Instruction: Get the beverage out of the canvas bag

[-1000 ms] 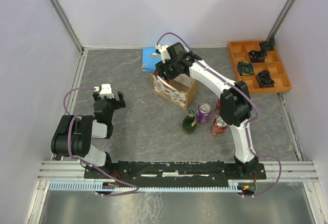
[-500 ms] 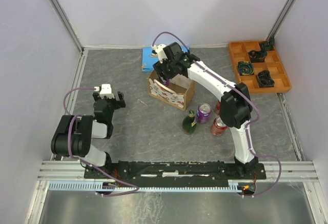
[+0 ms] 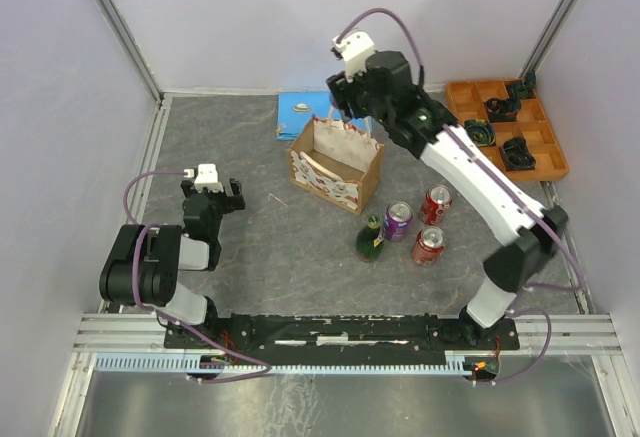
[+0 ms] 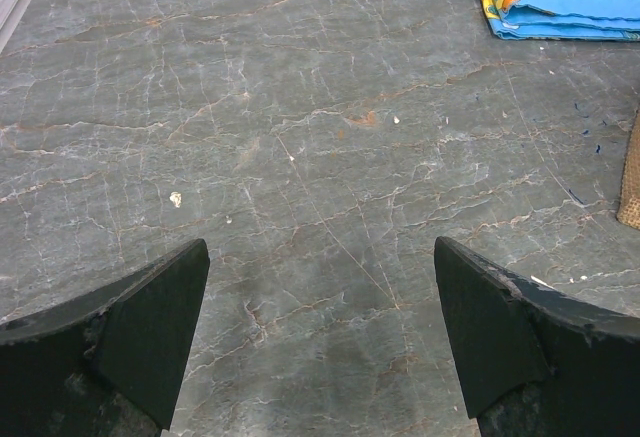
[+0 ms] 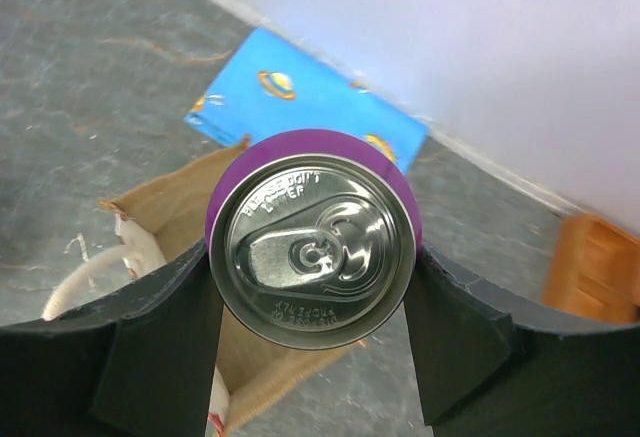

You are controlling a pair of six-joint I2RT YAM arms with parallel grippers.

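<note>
Roughly central on the table (image 3: 260,247), the canvas bag (image 3: 335,165) stands upright with its mouth open. Well left of the bag, the left gripper (image 4: 320,327) hangs with its fingers spread apart. Above the bag's far rim, the right gripper (image 5: 312,297) is clamped on a purple-sided can (image 5: 312,227), held over the bag's mouth.

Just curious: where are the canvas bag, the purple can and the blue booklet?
canvas bag (image 3: 325,185): top view, patterned front wall.
purple can (image 5: 313,255): right wrist view, silver lid.
blue booklet (image 3: 298,117): top view, cover.
</note>
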